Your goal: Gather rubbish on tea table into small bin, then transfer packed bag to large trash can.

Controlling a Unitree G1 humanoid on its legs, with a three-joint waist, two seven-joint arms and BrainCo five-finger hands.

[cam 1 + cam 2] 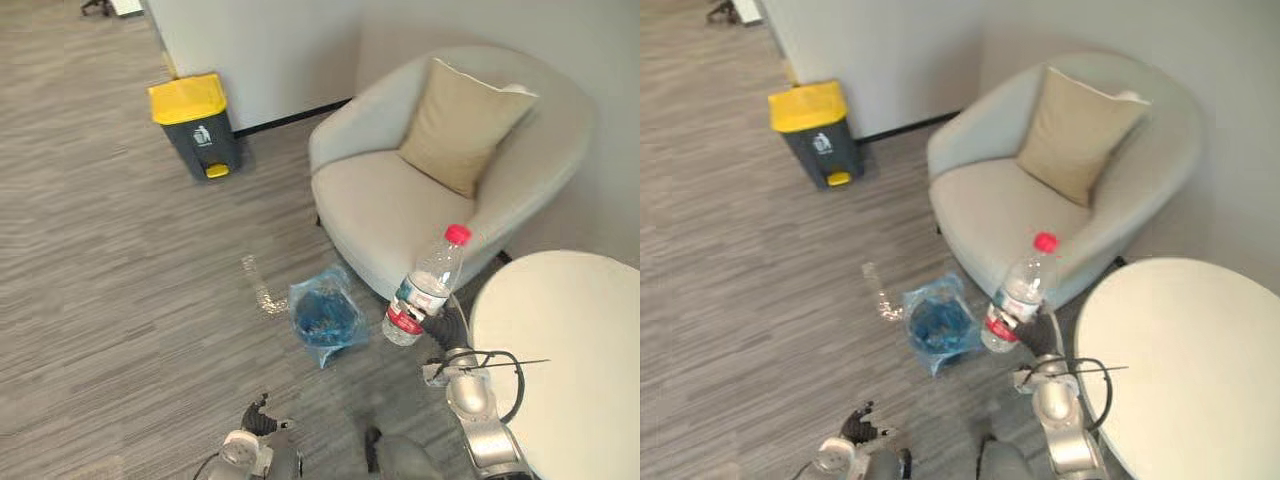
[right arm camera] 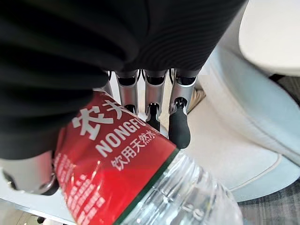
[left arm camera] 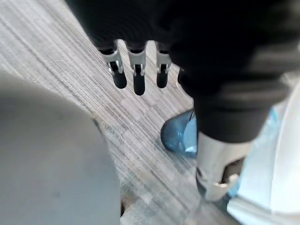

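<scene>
Bottle (image 1: pixel 428 285), red cap up, gripped round its label by right hand (image 1: pixel 447 328), held in the air between table (image 1: pixel 570 380) and bin (image 1: pixel 325 318) on the floor. Step: gathering rubbish, carry phase. The bin's blue bag may hold something, hard to tell what. Next move calls for swinging the bottle left over the bin mouth, then letting go. Left hand (image 3: pixel 136 77) idle, low, fingers straight, empty. Yellow-lidded large can (image 1: pixel 195 125) well apart by the wall.

The bottle (image 2: pixel 197 197) bears a white-printed red label (image 2: pixel 108 154).
</scene>
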